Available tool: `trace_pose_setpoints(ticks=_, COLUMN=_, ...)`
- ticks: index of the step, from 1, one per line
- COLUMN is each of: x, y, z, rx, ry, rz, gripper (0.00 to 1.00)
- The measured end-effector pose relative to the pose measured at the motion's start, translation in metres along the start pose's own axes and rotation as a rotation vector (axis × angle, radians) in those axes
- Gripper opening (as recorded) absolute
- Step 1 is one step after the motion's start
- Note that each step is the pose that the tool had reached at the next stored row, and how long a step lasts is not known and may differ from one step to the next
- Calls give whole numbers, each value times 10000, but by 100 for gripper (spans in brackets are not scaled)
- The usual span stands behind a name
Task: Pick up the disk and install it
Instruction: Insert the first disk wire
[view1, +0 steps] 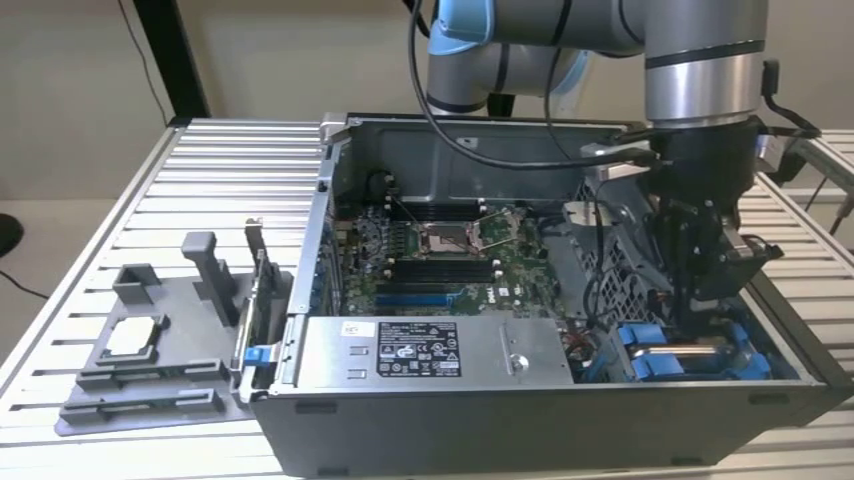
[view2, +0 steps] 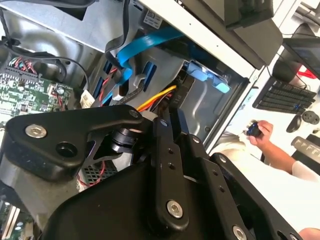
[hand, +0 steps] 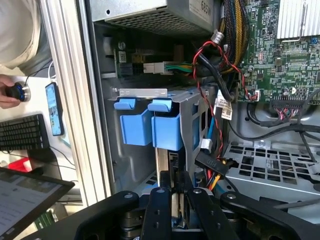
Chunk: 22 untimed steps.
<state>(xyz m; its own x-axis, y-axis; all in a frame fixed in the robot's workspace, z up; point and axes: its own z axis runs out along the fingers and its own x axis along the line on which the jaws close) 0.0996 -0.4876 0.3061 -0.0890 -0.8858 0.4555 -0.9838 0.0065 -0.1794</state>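
In the exterior view my gripper (view1: 694, 322) reaches straight down into the front right corner of the open computer case (view1: 334, 200). Below it the disk (view1: 675, 354) stands on edge in the drive cage, silver between blue carrier parts. The first wrist view looks along my gripper (hand: 174, 179), whose black fingers (hand: 159, 205) are shut on the disk's thin silver edge (hand: 161, 159). The disk's blue carrier end (hand: 166, 131) sits inside the grey metal cage (hand: 192, 107), beside a second blue carrier (hand: 132, 127). In the second wrist view my gripper (view2: 169, 121) points into the same bay.
Red, black and yellow cables (hand: 215, 75) hang close beside the cage. The grey power-supply box (view1: 427, 348) lies along the case front and the motherboard (view1: 441, 250) behind it. A grey fixture (view1: 147, 350) holding a processor chip (view1: 134, 336) stands at the exterior view's left. A person's hand (view2: 257, 131) holds a small device outside the case.
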Motion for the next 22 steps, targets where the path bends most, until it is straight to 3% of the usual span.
trace_pose_setpoints(ticks=4, x=-16, y=6, z=31, rx=-2, ry=-4, rz=2, gripper=0)
trace_pose_setpoints(ticks=16, x=-19, y=7, z=35, rx=-1, ry=-9, rz=2, gripper=0)
trace_pose_setpoints(ticks=17, x=-22, y=7, z=38, rx=0, ry=-18, rz=4, gripper=100)
trace_pose_setpoints(ticks=20, x=-21, y=7, z=37, rx=-1, ry=-16, rz=3, gripper=100)
trace_pose_setpoints(ticks=22, x=-1, y=-1, z=0, rx=-3, ry=-17, rz=3, gripper=100)
